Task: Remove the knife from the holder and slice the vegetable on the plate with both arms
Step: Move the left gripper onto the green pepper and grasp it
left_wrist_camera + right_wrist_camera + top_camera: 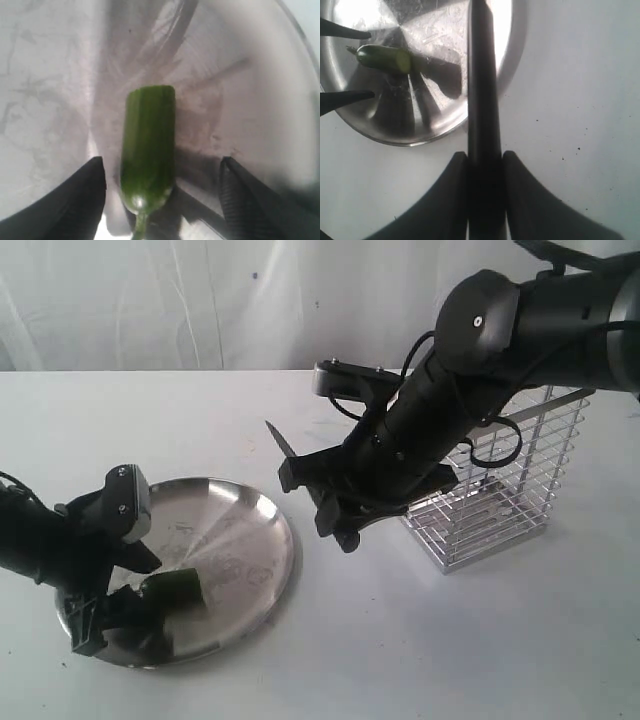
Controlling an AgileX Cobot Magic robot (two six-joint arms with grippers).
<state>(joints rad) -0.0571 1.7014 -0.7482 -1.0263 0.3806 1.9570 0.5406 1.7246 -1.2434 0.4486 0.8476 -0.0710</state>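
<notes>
Left gripper point(161, 162) stands open astride the pepper point(149, 145), fingers clear of both sides, near the plate's point(250, 520) front rim. Right gripper point(485, 165) clamps the knife point(481, 75) above the desk point(450, 640), between plate and holder point(520, 480). Glossy and firm, the pepper will likely roll; pin its stem end. Steel looks slick; the desk is roomy.

The green chili pepper point(148, 150) lies on the steel plate point(255, 515), one end cut square. The dark knife point(482, 95) hangs near the plate's rim in the right gripper point(485, 156); the wire holder point(520, 490) stands upright, apart from the plate
</notes>
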